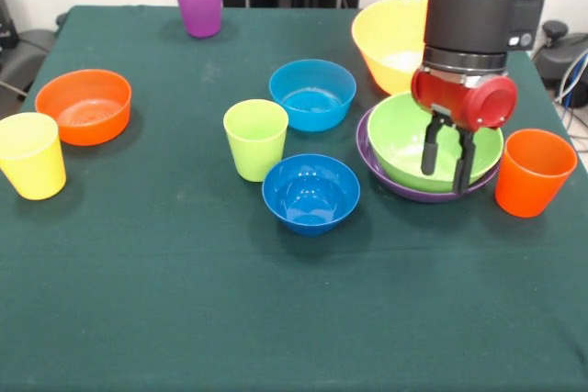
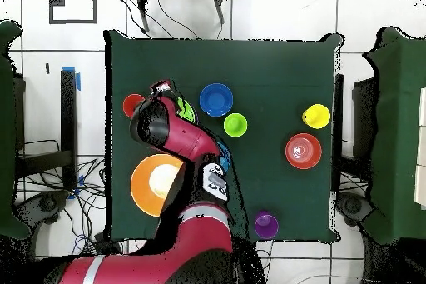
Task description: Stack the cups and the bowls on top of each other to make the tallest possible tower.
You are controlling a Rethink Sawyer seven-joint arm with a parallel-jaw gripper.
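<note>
My gripper (image 1: pixel 446 172) hangs over the large lime green bowl (image 1: pixel 404 140), which sits nested in the purple bowl (image 1: pixel 386 176). Its fingers (image 1: pixel 429 149) are apart and hold nothing. The large yellow-orange bowl (image 1: pixel 390 43) stands behind it. The orange cup (image 1: pixel 534 172) stands to the right. The light blue bowl (image 1: pixel 312 94), dark blue bowl (image 1: pixel 310 192) and lime green cup (image 1: pixel 255 139) sit mid-table. The small orange bowl (image 1: pixel 84 106) and yellow cup (image 1: pixel 32 155) are at the left. The purple cup (image 1: pixel 198 4) is at the far edge. In the overhead view the arm (image 2: pixel 179 135) hides the gripper.
All the pieces stand on a dark green tablecloth (image 1: pixel 184 319). The overhead view shows the yellow-orange bowl (image 2: pixel 154 185) near the robot's base, the dark blue bowl (image 2: pixel 215 99), and cables on the floor around the table.
</note>
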